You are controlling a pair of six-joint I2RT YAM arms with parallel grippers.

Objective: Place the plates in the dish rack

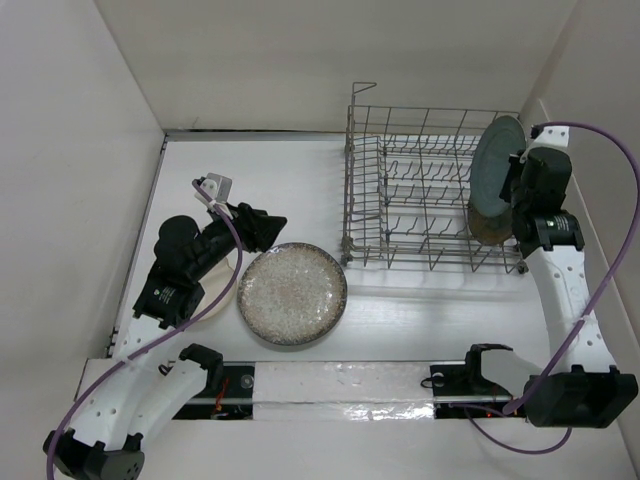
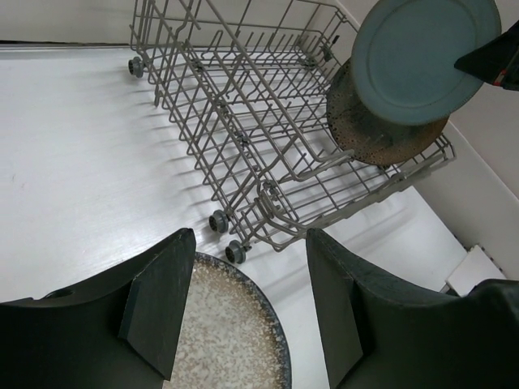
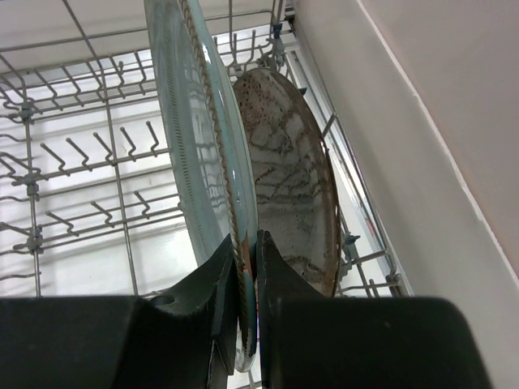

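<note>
The wire dish rack (image 1: 420, 190) stands at the back right. A brown plate (image 1: 488, 230) stands on edge in its right end. My right gripper (image 1: 520, 185) is shut on the rim of the grey-blue plate (image 1: 497, 160) and holds it upright just left of the brown plate (image 3: 284, 162), above the tines. In the right wrist view my right gripper (image 3: 247, 243) pinches that grey-blue plate (image 3: 195, 121). The large speckled plate (image 1: 292, 293) lies flat on the table. My left gripper (image 1: 262, 228) is open and empty over its far-left rim (image 2: 227, 332). A cream plate (image 1: 226, 292) lies partly hidden under my left arm.
White walls close in the table on three sides, and the right wall (image 3: 422, 162) runs close beside the rack (image 2: 243, 97). Purple cables (image 1: 620, 240) loop off both arms. The rack stands on small wheels (image 2: 217, 220) near the speckled plate.
</note>
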